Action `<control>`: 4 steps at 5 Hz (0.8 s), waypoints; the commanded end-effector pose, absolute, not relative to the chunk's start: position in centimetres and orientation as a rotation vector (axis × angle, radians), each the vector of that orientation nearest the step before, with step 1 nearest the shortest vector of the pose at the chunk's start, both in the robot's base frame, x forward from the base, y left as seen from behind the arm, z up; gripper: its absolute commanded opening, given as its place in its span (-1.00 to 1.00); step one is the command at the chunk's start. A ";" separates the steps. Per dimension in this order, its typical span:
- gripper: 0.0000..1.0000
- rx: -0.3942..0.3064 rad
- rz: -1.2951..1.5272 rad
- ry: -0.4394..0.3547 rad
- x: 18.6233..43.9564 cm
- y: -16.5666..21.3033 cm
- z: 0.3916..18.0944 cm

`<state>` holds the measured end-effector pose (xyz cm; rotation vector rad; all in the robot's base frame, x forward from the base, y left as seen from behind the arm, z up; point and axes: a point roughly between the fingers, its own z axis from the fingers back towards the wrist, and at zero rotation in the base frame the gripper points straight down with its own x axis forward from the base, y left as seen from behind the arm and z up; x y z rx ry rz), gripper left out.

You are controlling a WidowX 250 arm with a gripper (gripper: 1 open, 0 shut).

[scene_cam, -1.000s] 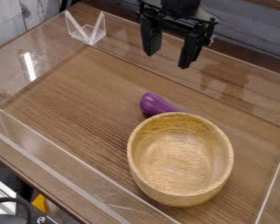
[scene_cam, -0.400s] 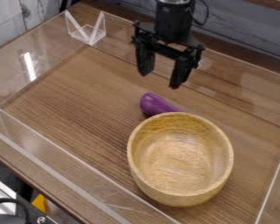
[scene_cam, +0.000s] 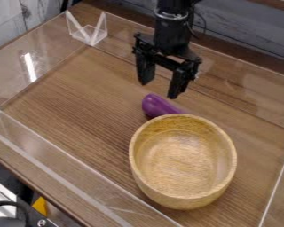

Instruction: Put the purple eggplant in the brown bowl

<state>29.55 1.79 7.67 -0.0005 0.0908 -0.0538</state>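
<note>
The purple eggplant [scene_cam: 160, 106] lies on the wooden table just behind the far rim of the brown bowl [scene_cam: 184, 163], touching or nearly touching it. The bowl is empty and sits at the front right. My black gripper [scene_cam: 161, 87] hangs open directly above the eggplant, its fingers [scene_cam: 144, 74] pointing down a short way over it, with nothing between them.
Clear plastic walls [scene_cam: 38, 62] enclose the wooden table [scene_cam: 74, 106] on all sides. A clear plastic stand [scene_cam: 88, 28] sits at the back left corner.
The gripper has come down and moved left toward the eggplant, staying open. The eggplant and bowl have not moved.
</note>
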 end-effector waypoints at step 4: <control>1.00 0.016 -0.130 0.023 30.0 2.5 6.7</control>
